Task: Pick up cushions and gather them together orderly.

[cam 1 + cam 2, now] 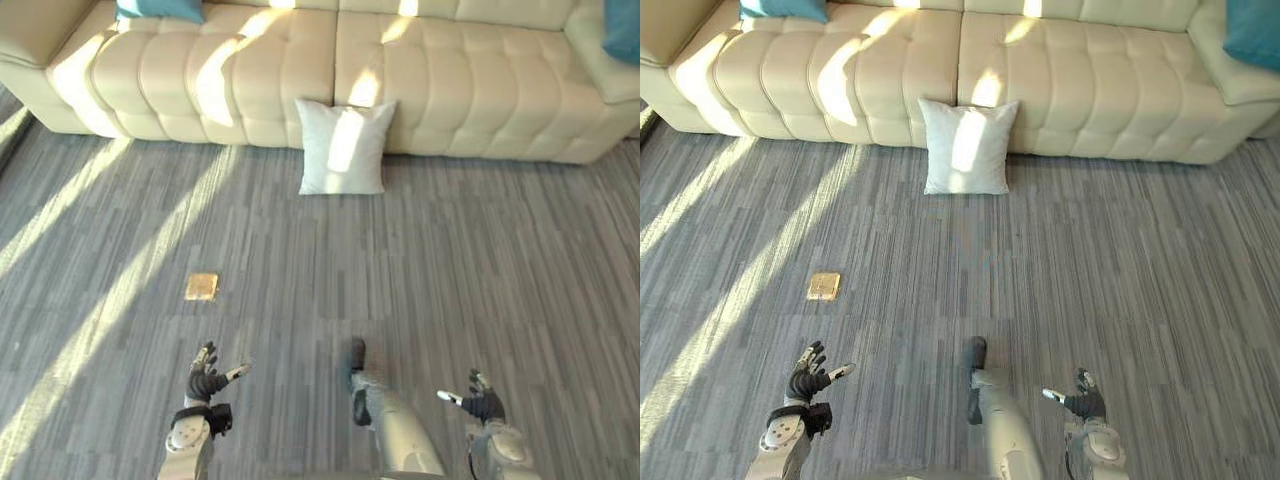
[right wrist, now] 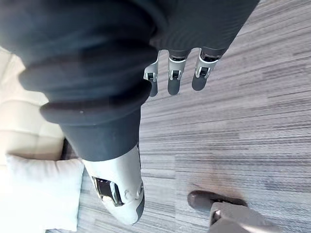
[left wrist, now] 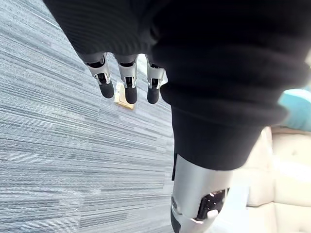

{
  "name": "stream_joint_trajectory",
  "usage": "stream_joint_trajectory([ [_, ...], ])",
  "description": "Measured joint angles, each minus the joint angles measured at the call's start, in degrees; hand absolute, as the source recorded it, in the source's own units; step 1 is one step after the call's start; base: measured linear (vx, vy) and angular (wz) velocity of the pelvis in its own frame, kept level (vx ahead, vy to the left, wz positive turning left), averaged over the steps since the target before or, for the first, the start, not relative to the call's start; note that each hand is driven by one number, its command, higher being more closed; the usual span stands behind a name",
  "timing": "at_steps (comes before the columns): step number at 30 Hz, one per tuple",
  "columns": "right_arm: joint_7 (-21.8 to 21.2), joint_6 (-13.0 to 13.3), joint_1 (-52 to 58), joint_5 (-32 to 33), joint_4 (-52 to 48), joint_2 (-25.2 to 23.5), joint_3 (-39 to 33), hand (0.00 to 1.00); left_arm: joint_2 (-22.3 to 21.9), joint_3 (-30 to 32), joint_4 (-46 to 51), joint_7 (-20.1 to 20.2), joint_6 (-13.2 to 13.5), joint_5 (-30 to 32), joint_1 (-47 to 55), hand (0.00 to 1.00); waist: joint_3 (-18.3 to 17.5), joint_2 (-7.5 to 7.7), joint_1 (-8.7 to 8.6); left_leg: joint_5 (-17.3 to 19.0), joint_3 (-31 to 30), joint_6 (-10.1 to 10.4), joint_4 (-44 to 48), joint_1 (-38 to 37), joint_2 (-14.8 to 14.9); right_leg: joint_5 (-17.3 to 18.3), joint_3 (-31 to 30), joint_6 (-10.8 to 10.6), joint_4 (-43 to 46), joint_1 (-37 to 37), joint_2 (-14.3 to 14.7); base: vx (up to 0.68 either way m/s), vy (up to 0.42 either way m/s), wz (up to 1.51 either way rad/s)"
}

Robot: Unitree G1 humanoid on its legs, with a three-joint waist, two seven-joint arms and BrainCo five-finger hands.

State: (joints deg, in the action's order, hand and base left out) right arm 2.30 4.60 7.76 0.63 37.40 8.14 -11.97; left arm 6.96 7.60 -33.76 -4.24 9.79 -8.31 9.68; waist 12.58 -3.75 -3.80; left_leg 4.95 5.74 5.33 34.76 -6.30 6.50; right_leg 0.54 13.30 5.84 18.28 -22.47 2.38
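On the floor at 12 o'clock: the white cushion point(image 1: 342, 147) stands upright and leans on the front of the sofa point(image 1: 450, 80), well apart from both hands.
Sofa seat: left teal cushion point(image 1: 160, 9) at 11 o'clock, right teal cushion point(image 1: 622, 30) at 1 o'clock.
Left robot hand point(image 1: 205, 382): at 7 o'clock, fingers apart and relaxed, empty.
Right robot hand point(image 1: 484, 404): at 5 o'clock, fingers apart, empty.
Step in hand: probably the approach. Walk straight ahead, then take the soft cushion by both side edges so it does not fold.
Floor point(image 1: 500, 260): grey striped carpet with bands of sunlight. A flat brass plate point(image 1: 201, 287) lies at 9 o'clock, off the direct path.
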Motion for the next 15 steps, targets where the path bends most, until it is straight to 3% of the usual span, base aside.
stream_joint_trajectory([
  [1, 0.0, 0.0, 0.6, 0.1, -1.3, 0.0, 0.9, 0.00, -0.5, 0.0, 0.3, 0.1, 0.0, 0.0, 0.7, 0.00, 0.2, -0.18, 0.33, -2.6, 0.2, 0.2, 7.5, 2.7, 1.6, 1.0, -0.2, 0.2, -0.9, 2.9, 0.4, 0.57, -0.141, 0.07],
  [2, 0.0, 0.0, 1.2, 0.7, -3.5, -0.5, 1.9, 0.00, -1.0, 0.0, 1.1, 0.4, 0.1, 0.0, 1.4, 0.00, 0.5, 0.17, 1.00, -1.2, 1.8, -1.3, 18.7, 6.8, 4.1, 2.5, -0.9, 0.6, -2.4, 7.1, 1.3, 0.50, -0.104, -0.19],
  [3, 0.2, 0.4, 1.2, 2.1, -6.4, -1.9, 3.1, 0.00, -1.3, 0.0, 1.7, 0.4, 0.1, 0.0, 1.6, 0.00, 0.7, 1.00, 2.67, 1.8, 4.6, -4.2, 29.9, 14.0, 7.0, 4.3, -2.5, 1.1, -4.9, 13.3, 1.9, 0.74, -0.141, -0.27],
  [4, 0.2, 0.6, 1.2, 2.4, -7.4, -2.3, 3.5, 0.00, -1.5, -0.2, 1.9, 0.4, 0.1, 0.0, 1.5, 0.00, 0.8, 1.55, 3.27, 2.7, 5.8, -4.8, 31.4, 16.8, 7.5, 4.7, -3.1, 0.9, -6.3, 15.5, 1.7, 0.70, -0.112, -0.38],
  [5, 0.1, 0.8, 1.2, 3.5, -8.9, -3.0, 4.1, 0.00, -2.1, -0.4, 2.9, 0.5, 0.1, 0.0, 1.9, 0.00, 0.8, 2.36, 4.66, 4.0, 7.5, -6.1, 30.4, 21.8, 7.6, 5.4, -4.7, 0.7, -9.3, 19.5, 1.5, 0.67, -0.062, -0.44],
  [7, 0.1, 1.0, 1.0, 3.8, -10.1, -3.5, 4.3, 0.00, -3.0, -0.5, 3.7, 0.4, 0.1, 0.0, 2.9, 0.00, 0.7, 2.45, 6.44, 5.9, 8.7, -6.3, 23.4, 28.1, 7.3, 7.1, -7.4, 0.4, -12.6, 24.3, 1.5, 0.55, 0.024, -0.63],
  [9, 0.1, 1.1, 0.8, 3.8, -10.1, -3.3, 4.2, 0.00, -3.6, -0.8, 4.0, 0.4, 0.0, 0.0, 4.0, 0.00, 0.6, 2.87, 7.94, 5.9, 8.1, -5.5, 8.1, 30.6, 4.7, 9.6, -10.4, -0.9, -13.5, 27.4, 0.3, 0.57, 0.132, -0.74],
  [10, 0.2, 1.2, 0.5, 3.8, -9.6, -3.2, 3.6, 0.00, -4.3, -0.7, 3.9, 0.4, 0.0, 0.0, 5.3, 0.00, 0.1, 3.47, 8.10, 3.6, 6.7, -2.6, -8.5, 30.3, 2.1, 11.8, -12.5, -2.7, -13.6, 29.9, -1.1, 0.61, 0.193, -0.73],
  [11, 0.2, 1.2, 0.8, 3.8, -9.2, -3.1, 3.3, 0.00, -4.5, -0.8, 3.9, 0.4, 0.0, 0.0, 5.9, 0.00, -0.7, 3.13, 7.99, 1.6, 5.8, -1.5, -16.5, 30.1, 1.1, 13.6, -13.6, -3.5, -13.5, 31.0, -1.6, 0.63, 0.222, -0.74],
  [12, 0.3, 1.2, 1.2, 3.8, -8.4, -3.1, 3.3, 0.00, -4.4, -0.8, 3.8, 0.3, 0.0, 0.0, 6.2, 0.00, -1.4, 2.84, 8.11, -3.1, 5.5, -2.5, -16.8, 30.0, 0.7, 14.8, -14.6, -4.1, -13.2, 31.8, -2.1, 0.55, 0.226, -0.70],
  [13, 0.2, 1.1, 1.1, 3.8, -6.5, -3.6, 3.7, 0.00, -4.5, -0.8, 3.4, 0.3, 0.0, 0.0, 6.7, 0.00, -3.0, 4.94, 7.95, -4.7, 5.7, -6.9, -15.8, 29.5, -1.2, 16.0, -16.4, -4.9, -11.1, 31.4, -4.0, 0.71, 0.272, -0.56],
  [15, 0.2, 1.1, 1.5, 3.7, -6.3, -4.0, 3.2, 0.00, -3.9, -1.1, 3.4, 0.4, 0.1, 0.0, 5.3, 0.00, -3.7, 6.12, 7.81, -0.8, 8.0, -8.6, -13.3, 27.6, -2.5, 16.1, -17.1, -7.5, 0.3, 27.9, -6.6, 0.85, 0.334, -0.37],
])
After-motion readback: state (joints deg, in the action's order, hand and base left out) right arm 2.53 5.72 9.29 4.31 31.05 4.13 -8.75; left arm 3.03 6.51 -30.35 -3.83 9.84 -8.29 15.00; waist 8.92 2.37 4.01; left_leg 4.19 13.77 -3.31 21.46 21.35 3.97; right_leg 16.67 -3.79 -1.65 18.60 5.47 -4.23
